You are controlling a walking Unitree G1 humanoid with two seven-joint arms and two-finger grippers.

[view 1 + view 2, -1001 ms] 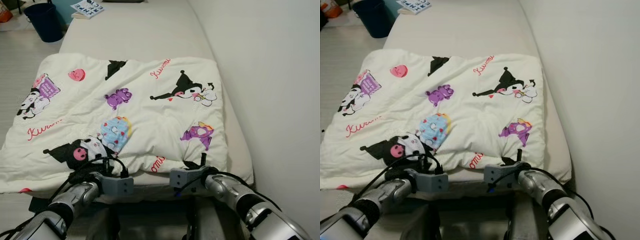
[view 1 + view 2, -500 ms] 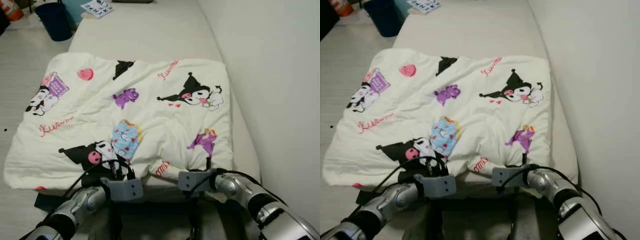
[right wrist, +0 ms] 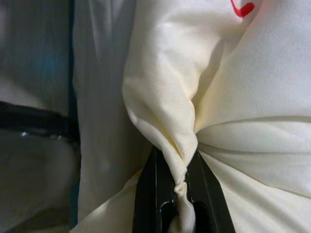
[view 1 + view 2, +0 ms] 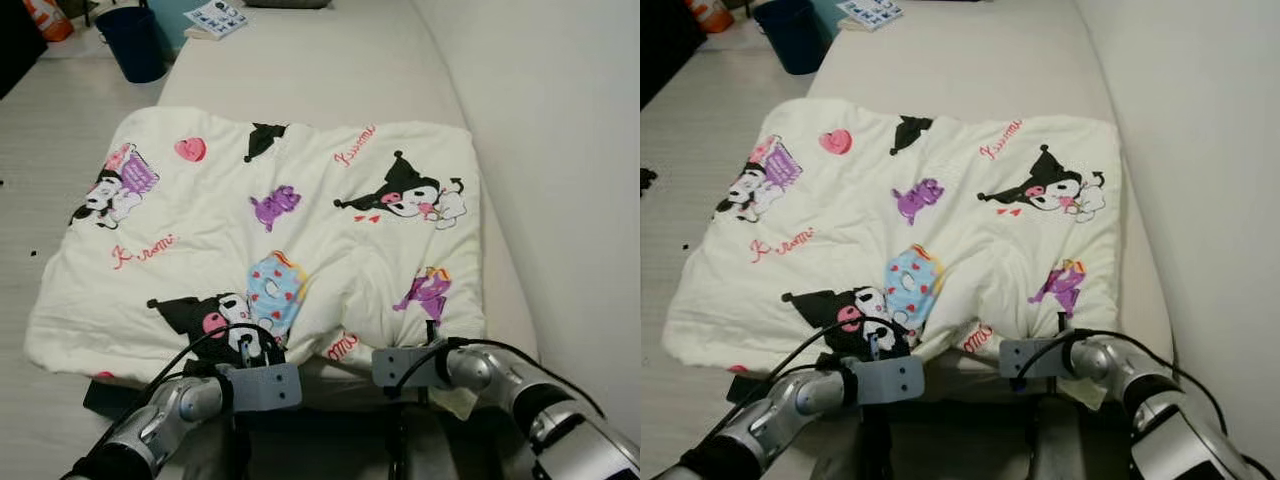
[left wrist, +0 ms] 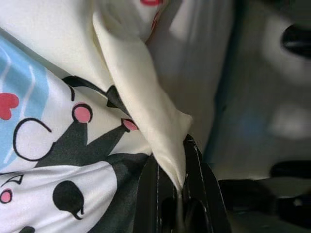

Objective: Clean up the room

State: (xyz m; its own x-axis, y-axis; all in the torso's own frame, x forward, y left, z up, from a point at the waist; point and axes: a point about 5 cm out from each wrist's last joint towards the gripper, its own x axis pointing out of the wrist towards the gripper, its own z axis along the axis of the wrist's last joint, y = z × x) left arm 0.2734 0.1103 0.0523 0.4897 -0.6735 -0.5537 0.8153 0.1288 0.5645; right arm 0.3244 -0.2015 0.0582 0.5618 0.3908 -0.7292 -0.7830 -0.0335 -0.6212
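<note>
A cream blanket (image 4: pixel 270 230) printed with cartoon characters and red lettering lies spread over the near end of the bed (image 4: pixel 330 70), reaching from the bed's wall-side edge across to the floor-side edge, where its left part hangs over. Its near hem runs along the foot of the bed and is bunched into two pinches. The left tool (image 5: pixel 171 194) is clamped tight on a fold of that hem beside a black-and-pink character print; the cloth is squeezed between its black fingers (image 5: pixel 199 184). The right tool (image 3: pixel 171 194) is likewise closed on a twisted ridge of the hem nearer the wall-side corner, cloth filling the gap. Both silver arms reach up from below the foot edge. Past the blanket the bare mattress stretches to the far end, where a booklet (image 4: pixel 222 17) lies at the floor-side corner. A dark blue bin (image 4: pixel 131 42) stands on the floor beside that corner.
</note>
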